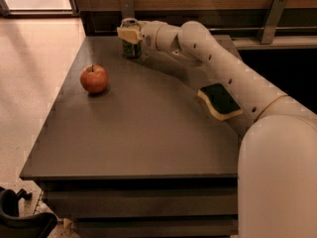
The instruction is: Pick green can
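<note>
green can: upright on table, beyond the apple and right of it; gripper: beyond the apple too, over the can's top, hold cannot be told; reach looks done, lift apparently outstanding.

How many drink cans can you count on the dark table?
1. The green can stands near the table's far edge, with the gripper at its top. The arm may hide others.
</note>
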Tool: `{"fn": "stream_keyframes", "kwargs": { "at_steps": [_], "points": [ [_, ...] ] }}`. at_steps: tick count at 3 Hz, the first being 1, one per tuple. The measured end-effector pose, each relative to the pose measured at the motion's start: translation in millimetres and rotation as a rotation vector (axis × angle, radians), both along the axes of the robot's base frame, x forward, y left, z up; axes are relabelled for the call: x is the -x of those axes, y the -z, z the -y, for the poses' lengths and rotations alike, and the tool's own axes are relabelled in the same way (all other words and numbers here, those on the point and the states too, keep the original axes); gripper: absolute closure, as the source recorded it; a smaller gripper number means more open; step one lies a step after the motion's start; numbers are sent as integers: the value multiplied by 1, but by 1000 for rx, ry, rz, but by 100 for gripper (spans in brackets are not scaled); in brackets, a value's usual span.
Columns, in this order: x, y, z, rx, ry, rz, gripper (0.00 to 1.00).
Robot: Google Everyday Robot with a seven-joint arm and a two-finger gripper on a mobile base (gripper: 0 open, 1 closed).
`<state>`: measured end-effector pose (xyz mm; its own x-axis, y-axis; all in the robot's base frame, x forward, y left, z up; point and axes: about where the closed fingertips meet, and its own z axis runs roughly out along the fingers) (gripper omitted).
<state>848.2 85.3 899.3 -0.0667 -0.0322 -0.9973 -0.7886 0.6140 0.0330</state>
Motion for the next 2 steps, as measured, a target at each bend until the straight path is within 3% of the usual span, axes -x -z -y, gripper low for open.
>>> {"fn": "stream_keyframes", "kwargs": {
  "at_steps": [1,2],
  "points": [
    [0,1,-3,0,-4,-1,100],
    [1,-1,-5,1,-9,-3,100]
  ]
}}
